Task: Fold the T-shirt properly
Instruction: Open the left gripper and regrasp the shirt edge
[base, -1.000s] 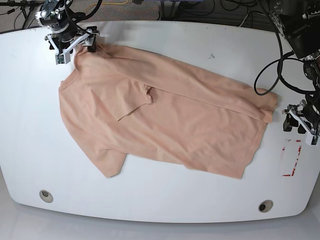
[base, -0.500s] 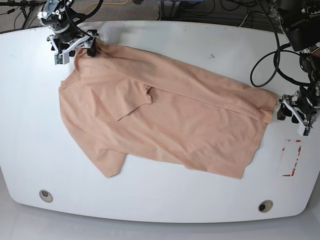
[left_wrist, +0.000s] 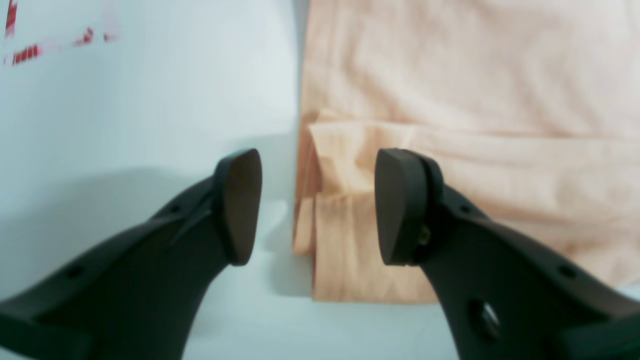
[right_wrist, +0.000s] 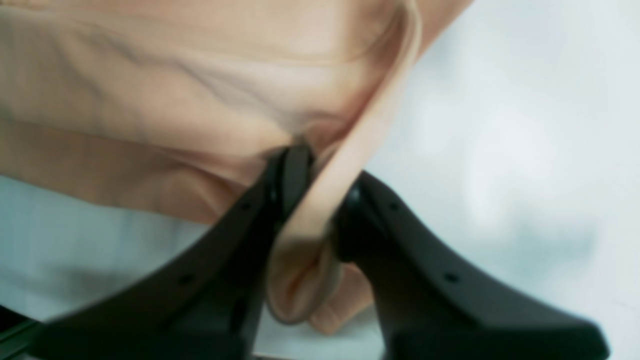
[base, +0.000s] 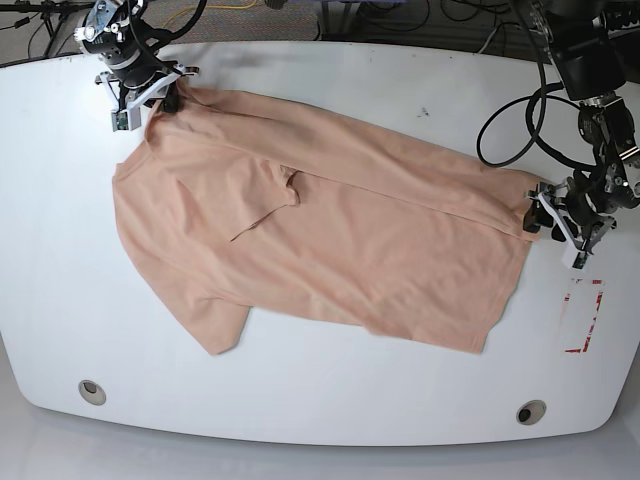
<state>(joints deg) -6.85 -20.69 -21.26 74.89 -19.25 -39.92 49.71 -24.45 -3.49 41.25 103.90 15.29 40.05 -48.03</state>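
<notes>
The peach T-shirt (base: 330, 240) lies spread out flat across the white table (base: 60, 250), with one sleeve folded onto its body. My right gripper (base: 165, 97) is at the shirt's far left corner. The right wrist view shows that gripper (right_wrist: 320, 175) shut on a pinched fold of the T-shirt (right_wrist: 150, 75). My left gripper (base: 540, 215) is at the shirt's right corner. In the left wrist view it (left_wrist: 317, 205) stands open and straddles the folded edge of the T-shirt (left_wrist: 450, 75), one finger over the cloth and the other over bare table.
Red tape marks (base: 585, 320) sit on the table just right of the shirt, below the left gripper. Two round holes (base: 92, 391) (base: 531, 411) lie near the front edge. Black cables (base: 510, 110) loop over the back right of the table.
My right gripper has shut on the shirt's far left corner, tugging the cloth slightly. My left arm has moved in from the table's right side to the shirt's right corner, still open.
</notes>
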